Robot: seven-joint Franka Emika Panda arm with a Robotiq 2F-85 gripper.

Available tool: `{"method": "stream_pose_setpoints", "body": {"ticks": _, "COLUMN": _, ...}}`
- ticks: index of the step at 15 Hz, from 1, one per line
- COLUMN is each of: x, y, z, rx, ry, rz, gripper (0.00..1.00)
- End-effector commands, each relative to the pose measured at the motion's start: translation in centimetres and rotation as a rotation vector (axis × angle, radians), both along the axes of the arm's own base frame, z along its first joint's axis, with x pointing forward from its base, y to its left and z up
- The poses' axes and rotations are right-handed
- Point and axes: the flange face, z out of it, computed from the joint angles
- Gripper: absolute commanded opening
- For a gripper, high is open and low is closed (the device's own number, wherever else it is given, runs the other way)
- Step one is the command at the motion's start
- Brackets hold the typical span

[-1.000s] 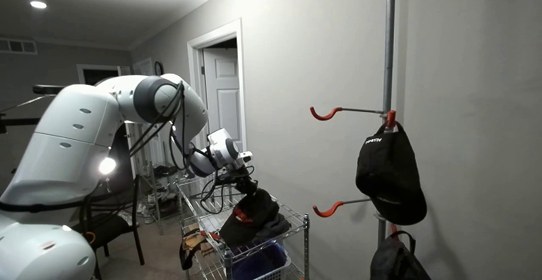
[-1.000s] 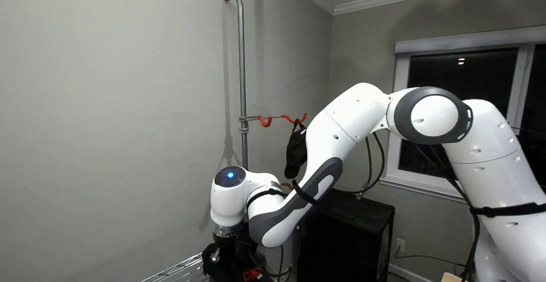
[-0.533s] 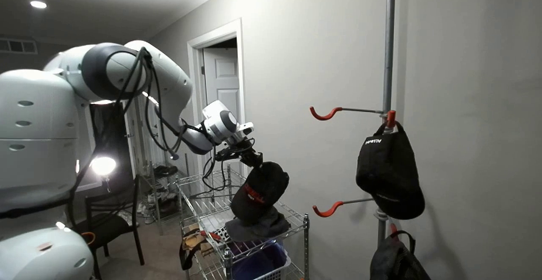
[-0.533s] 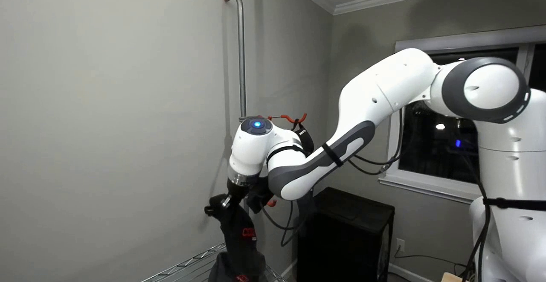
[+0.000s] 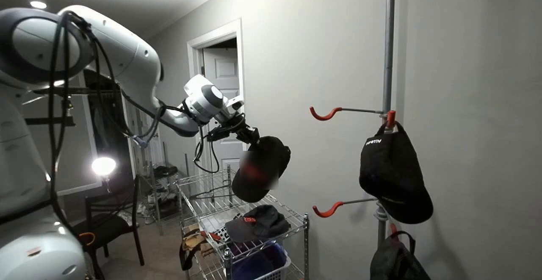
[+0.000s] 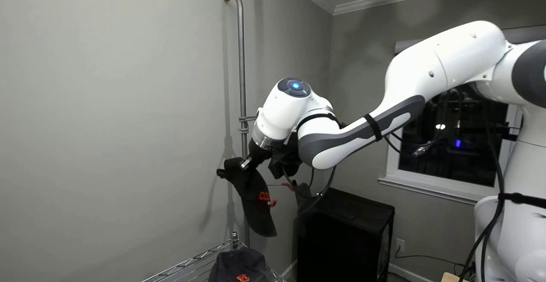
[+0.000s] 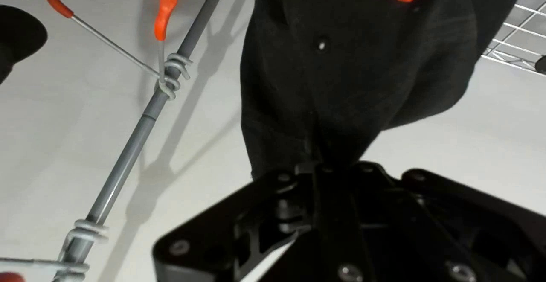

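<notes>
My gripper (image 5: pixel 255 139) is shut on a black cap (image 5: pixel 277 155) with red lettering, pinching its crown from above. The cap hangs tilted in the air, brim down, above the wire shelf, in both exterior views. In the wrist view the cap (image 7: pixel 354 81) fills the upper middle, its cloth bunched at the fingertips, which are dark and partly hidden. Below it, a dark grey cap (image 5: pixel 262 225) with a red logo lies on the shelf. To the right, another black cap (image 5: pixel 391 174) hangs from a red-tipped hook on the grey pole (image 5: pixel 388 59).
Red-tipped hooks (image 5: pixel 325 114) stick out from the pole at two heights. A dark mesh item (image 5: pixel 398 259) hangs lower down. The wire shelf (image 6: pixel 187 265) stands against the wall, with a white basket (image 5: pixel 275 271) beneath. A black cabinet (image 6: pixel 345 231) stands near a window; a chair (image 5: pixel 110 225) is behind.
The gripper has risen with the black cap, lifting it off the grey cap and shelf, which now lie uncovered. The arm has drawn back and up. The hung cap sways slightly.
</notes>
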Motion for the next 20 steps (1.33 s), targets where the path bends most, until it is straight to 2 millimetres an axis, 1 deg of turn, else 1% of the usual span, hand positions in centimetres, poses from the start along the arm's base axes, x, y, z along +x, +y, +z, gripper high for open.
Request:
{"method": "stream_pose_setpoints", "body": {"ticks": 1, "x": -5.4, "y": -1.8, "z": 4.0, "rx": -0.059, "ry": -0.047, "rz": -0.011, "gripper": 0.01}}
{"method": "stream_pose_setpoints", "body": {"ticks": 2, "x": -6.3, "y": -2.1, "z": 4.9, "rx": -0.069, "ry": -0.056, "rz": -0.028, "gripper": 0.01}}
{"method": "stream_pose_setpoints", "body": {"ticks": 3, "x": -6.8, "y": -2.6, "z": 5.3, "rx": -0.072, "ry": -0.052, "rz": -0.047, "gripper": 0.01}}
{"method": "stream_pose_setpoints", "body": {"ticks": 5, "x": -7.2, "y": -3.6, "z": 5.2, "rx": -0.093, "ry": -0.029, "rz": -0.106, "gripper": 0.01}}
{"method": "stream_pose_setpoints", "body": {"ticks": 7, "x": -6.6, "y": -5.0, "z": 4.1, "rx": -0.12, "ry": 0.004, "rz": -0.165, "gripper": 0.01}}
{"method": "stream_pose_setpoints", "body": {"ticks": 9, "x": -5.5, "y": -6.6, "z": 2.8, "rx": -0.162, "ry": 0.024, "rz": -0.231, "gripper": 0.01}}
{"method": "stream_pose_setpoints", "body": {"ticks": 13, "x": -3.3, "y": -8.8, "z": 0.7, "rx": -0.222, "ry": 0.044, "rz": -0.251, "gripper": 0.01}}
{"method": "stream_pose_setpoints", "body": {"ticks": 16, "x": -2.0, "y": -10.7, "z": -0.1, "rx": -0.251, "ry": 0.064, "rz": -0.302, "gripper": 0.01}}
{"method": "stream_pose_setpoints", "body": {"ticks": 20, "x": -1.0, "y": -11.2, "z": 0.0, "rx": -0.266, "ry": 0.071, "rz": -0.31, "gripper": 0.01}}
